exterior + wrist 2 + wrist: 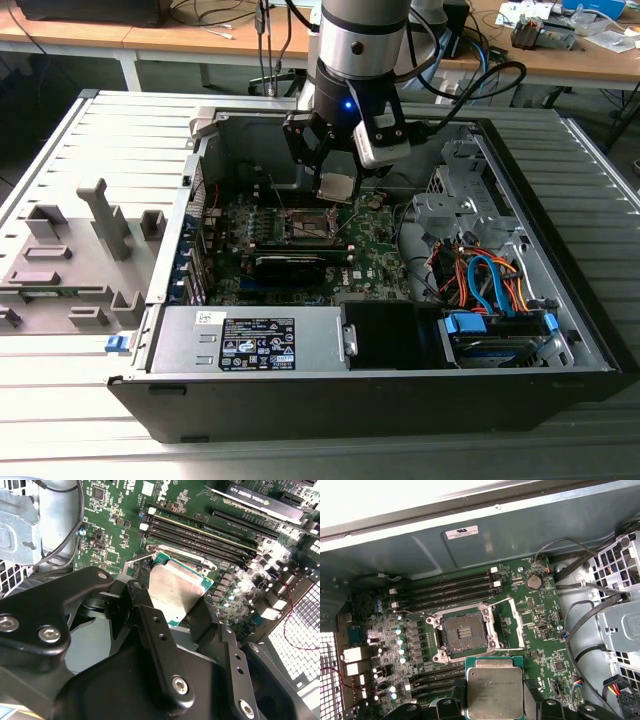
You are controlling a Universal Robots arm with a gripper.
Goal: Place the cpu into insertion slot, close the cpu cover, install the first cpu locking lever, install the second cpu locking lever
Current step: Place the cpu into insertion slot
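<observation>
While the tool (338,180) is clamped on the cpu (495,690), the chip hangs above the motherboard (540,625), just beside the slot (462,632). The slot lies bare, its cover (518,622) swung open.

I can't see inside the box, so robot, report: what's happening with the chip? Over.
Gripper shut on small square silvery-beige cpu chip, held above green board. Square dark-centred grey-rimmed socket empty, thin metal cover frame flipped open. Nothing blocking socket.
</observation>
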